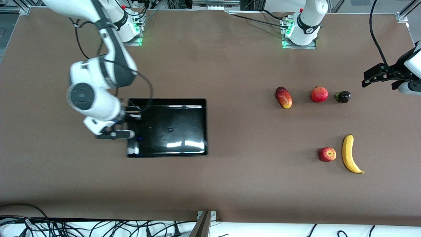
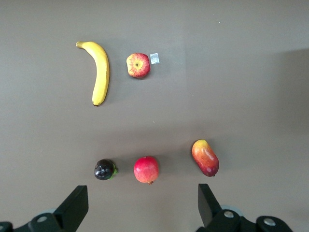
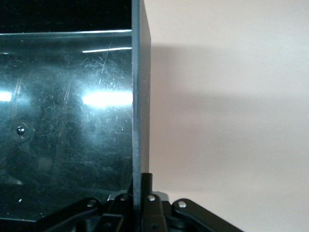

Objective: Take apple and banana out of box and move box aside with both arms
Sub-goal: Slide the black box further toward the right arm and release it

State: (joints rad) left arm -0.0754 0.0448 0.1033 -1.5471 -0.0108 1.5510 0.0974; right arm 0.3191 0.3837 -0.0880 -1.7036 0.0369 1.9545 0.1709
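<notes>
Front view shows the black tray (image 1: 171,126) held in the air over the brown table (image 1: 210,184) toward the right arm's end. The right gripper (image 1: 126,126) sits at the tray's end wall on that side, and the right wrist view shows its fingers pinched shut on the thin upright wall (image 3: 141,121), one finger inside the tray and one outside. Toward the left arm's end of the table lie five fruits, well apart from the tray. The red apple (image 1: 327,154) and the yellow banana (image 1: 350,154) lie just beside each other without touching, the banana closer to the table's end, and both lie nearer to the front camera than the other three. Those three form a row: a red-yellow mango (image 1: 284,97), a round red pomegranate (image 1: 319,94) and a small dark purple fruit with a green stem (image 1: 343,96), the mango lying closest to the tray. The left gripper (image 1: 378,76) hangs in the air over the table's edge at the left arm's end, its fingers spread wide with nothing between them.
</notes>
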